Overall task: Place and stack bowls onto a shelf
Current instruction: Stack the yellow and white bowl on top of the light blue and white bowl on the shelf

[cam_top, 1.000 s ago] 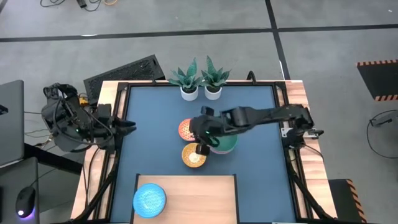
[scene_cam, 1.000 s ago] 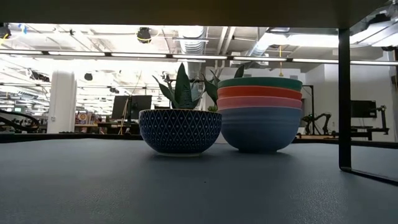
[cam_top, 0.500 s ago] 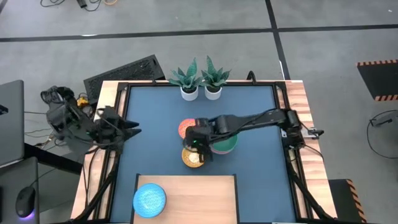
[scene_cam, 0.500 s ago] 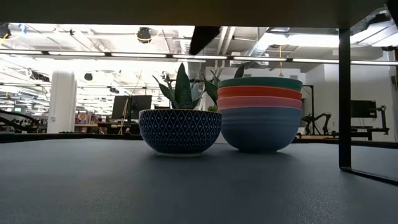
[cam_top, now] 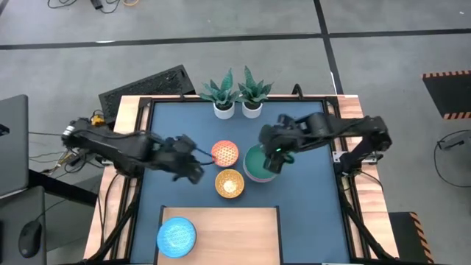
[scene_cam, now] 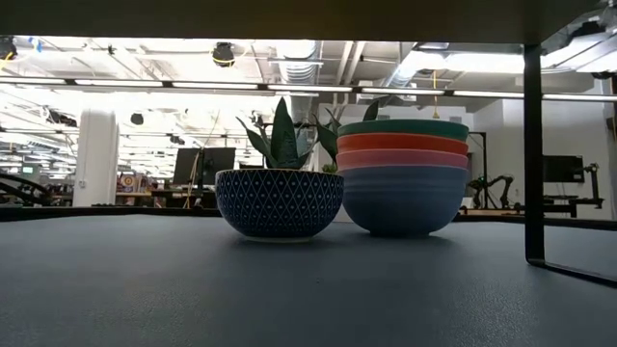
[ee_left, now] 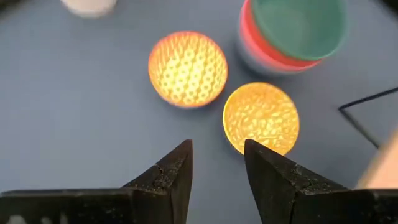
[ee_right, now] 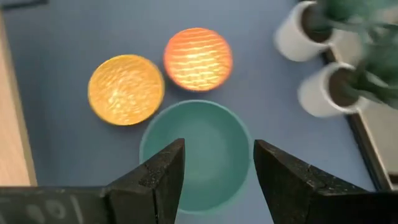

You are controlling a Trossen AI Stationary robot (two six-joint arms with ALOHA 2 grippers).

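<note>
Bowls sit clustered mid-tabletop (cam_top: 176,121): an orange-red bowl (cam_top: 224,153) with a fine lattice pattern, a yellow bowl (cam_top: 229,183) with a similar dotted texture just beside it, and a stack of plain smooth bowls (cam_top: 259,168) — green on top, then red, pink and light blue in the low view. A dark blue bowl (scene_cam: 279,203) with a diamond pattern shows there beside the stack. A bright blue patterned bowl (cam_top: 176,235) rests on the left corner of the shelf (cam_top: 235,235), a flat pale wood panel. Two white pots with spiky green plants (cam_top: 235,96) stand at the far edge.

The left gripper (cam_top: 193,165) reaches in from the left, tilted and well above the table, near the orange-red and yellow bowls, jaws parted and empty. The right gripper (cam_top: 271,153) hangs over the green bowl — jaws spread, holding nothing.
</note>
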